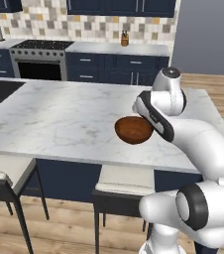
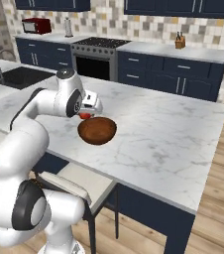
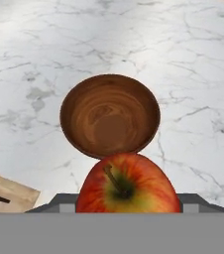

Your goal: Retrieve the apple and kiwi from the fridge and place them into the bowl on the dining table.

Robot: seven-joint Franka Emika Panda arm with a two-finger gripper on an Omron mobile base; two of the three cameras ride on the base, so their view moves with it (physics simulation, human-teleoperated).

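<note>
My gripper (image 2: 87, 113) is shut on the apple (image 3: 128, 186), a red-orange fruit with its stem facing the hand camera. It hangs low over the dining table (image 1: 59, 114), just on the near side of the brown wooden bowl (image 3: 109, 116). The bowl (image 1: 134, 130) is empty and stands near the table's front edge; from the right base the bowl (image 2: 97, 130) sits just past the hand, with a bit of red apple (image 2: 85, 116) showing under it. The kiwi is out of view. The fridge (image 1: 203, 34) rises grey at the far right.
Pale-seated stools (image 1: 124, 179) (image 1: 5, 169) stand tucked under the table's front edge. Beyond the table are navy cabinets, a stove (image 1: 39, 59) and a red toaster (image 2: 36, 26); a sink is set into the table's left part. Wide bare marble (image 2: 173, 134) lies right of the bowl.
</note>
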